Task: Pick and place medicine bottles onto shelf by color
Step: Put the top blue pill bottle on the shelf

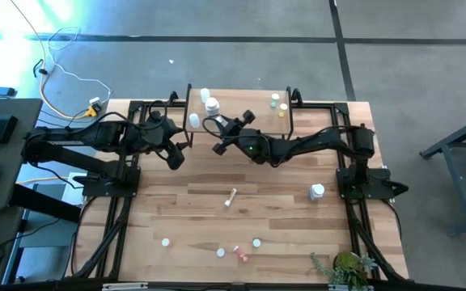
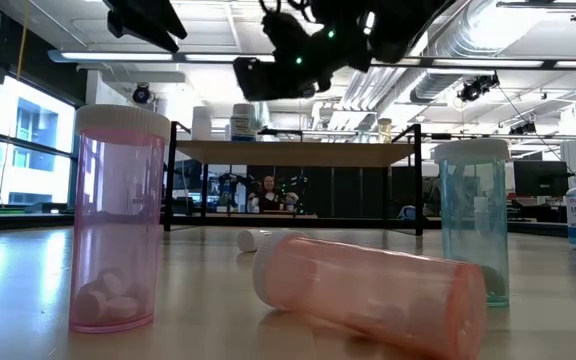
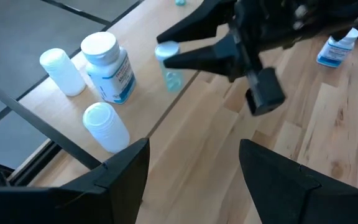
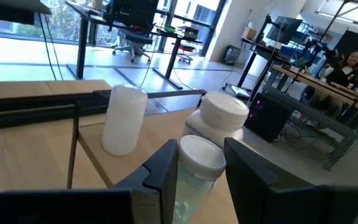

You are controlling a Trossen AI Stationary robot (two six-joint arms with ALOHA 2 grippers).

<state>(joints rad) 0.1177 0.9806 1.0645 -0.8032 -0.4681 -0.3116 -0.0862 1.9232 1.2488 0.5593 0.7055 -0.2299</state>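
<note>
Light-wood shelf [image 1: 241, 101] at the table's far edge from above, white bottles [image 1: 209, 101] on its left end, a green and a yellow one on its right; right gripper [image 1: 217, 129] at the left end, left gripper [image 1: 176, 155] just left of it. Low down: pink vial [image 2: 118, 220] upright, another pink vial [image 2: 368, 290] on its side. Left wrist: fingers [image 3: 123, 165] spread apart, holding nothing. Right wrist: fingers [image 4: 166, 163] clamped on a clear white-capped vial [image 4: 197, 165].

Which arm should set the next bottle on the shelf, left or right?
Right. The right gripper is shut on a clear teal bottle at the shelf edge beside the white bottles. The left gripper hangs open and empty.
</note>
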